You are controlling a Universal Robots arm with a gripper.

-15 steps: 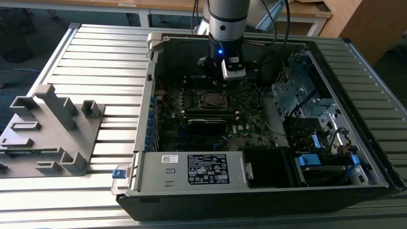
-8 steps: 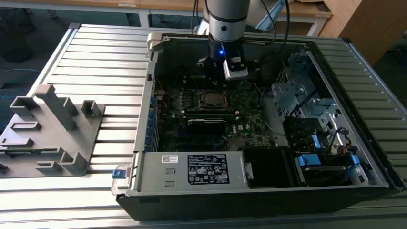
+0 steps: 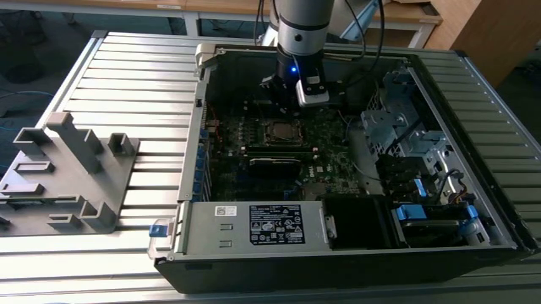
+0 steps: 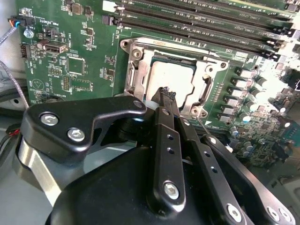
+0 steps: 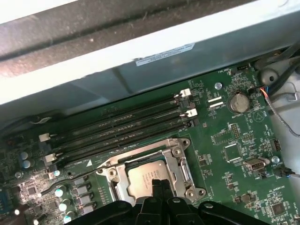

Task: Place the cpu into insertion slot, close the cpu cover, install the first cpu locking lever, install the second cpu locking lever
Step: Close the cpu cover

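Note:
The cpu (image 4: 171, 75) (image 5: 143, 176) lies with its silver top up in the insertion slot (image 4: 140, 45) on the green motherboard. The cpu cover (image 4: 211, 77) (image 5: 177, 165), a silvery frame, lies flat around it. My gripper (image 4: 165, 93) (image 5: 157, 183) hangs just above the cpu's edge, its black fingers (image 4: 164, 126) pressed together with nothing between them. In the exterior view the arm (image 3: 296, 57) reaches down into the open computer case just behind the insertion slot (image 3: 283, 131). A thin metal rod (image 4: 202, 125) runs beside the slot; I cannot tell whether it is latched.
Long black memory slots (image 5: 117, 126) run next to the socket. The case wall (image 3: 199, 126), drive cages (image 3: 397, 120) and a power supply (image 3: 253, 225) hem in the board. A grey fixture (image 3: 68, 171) stands on the slatted table at the exterior view's left.

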